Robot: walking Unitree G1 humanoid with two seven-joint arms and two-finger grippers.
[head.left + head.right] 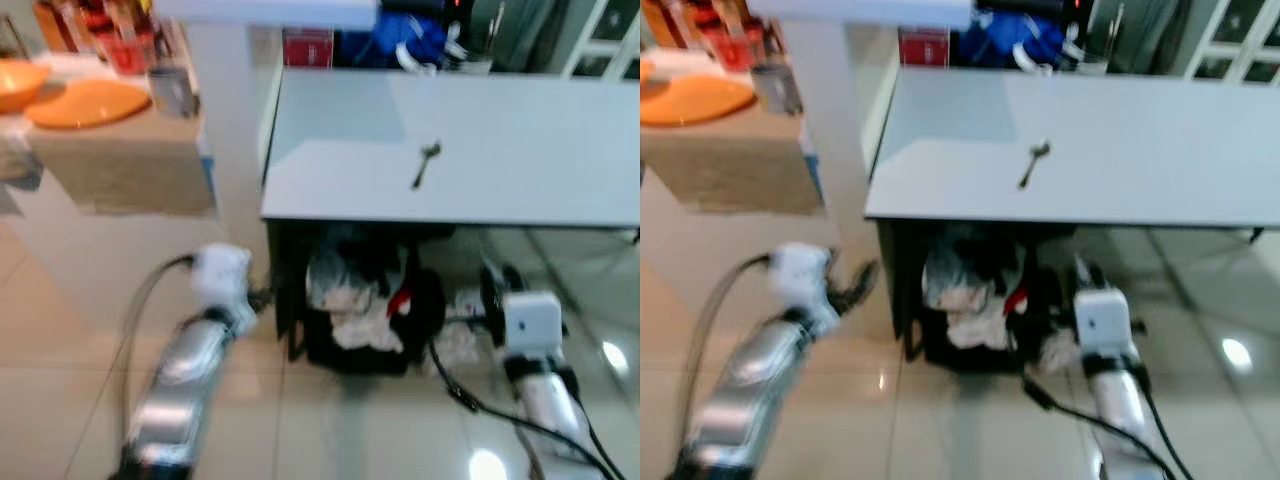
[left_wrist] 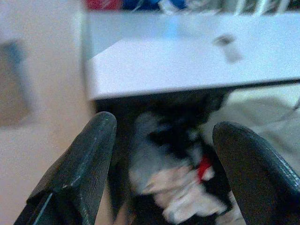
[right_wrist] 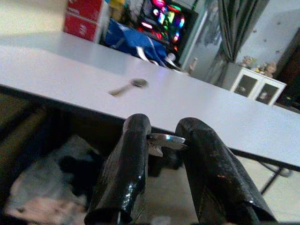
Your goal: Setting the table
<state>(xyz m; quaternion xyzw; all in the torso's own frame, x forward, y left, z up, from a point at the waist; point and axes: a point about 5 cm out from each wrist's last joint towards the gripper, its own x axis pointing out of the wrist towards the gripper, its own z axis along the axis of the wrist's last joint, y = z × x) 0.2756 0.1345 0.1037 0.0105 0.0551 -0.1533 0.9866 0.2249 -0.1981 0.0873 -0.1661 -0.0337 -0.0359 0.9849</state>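
A metal spoon [image 1: 427, 163] lies on the white table [image 1: 540, 130], toward its front edge. My right gripper [image 3: 165, 129] is in front of the table, higher than its top, and is shut on a thin silver utensil [image 3: 164, 139] held across the fingertips. Which kind of utensil it is cannot be made out. My left gripper [image 2: 164, 126] stands open with nothing between its fingers, near the table's left front corner and about level with the tabletop. The head views are blurred.
A black basket [image 1: 350, 345] of rags and cloths sits under the table. At the left, a cloth-covered side table [image 1: 130, 160] carries an orange plate [image 1: 85, 102], an orange bowl [image 1: 18, 82] and jars. A red box [image 1: 307, 46] and blue bag [image 1: 395, 40] lie behind.
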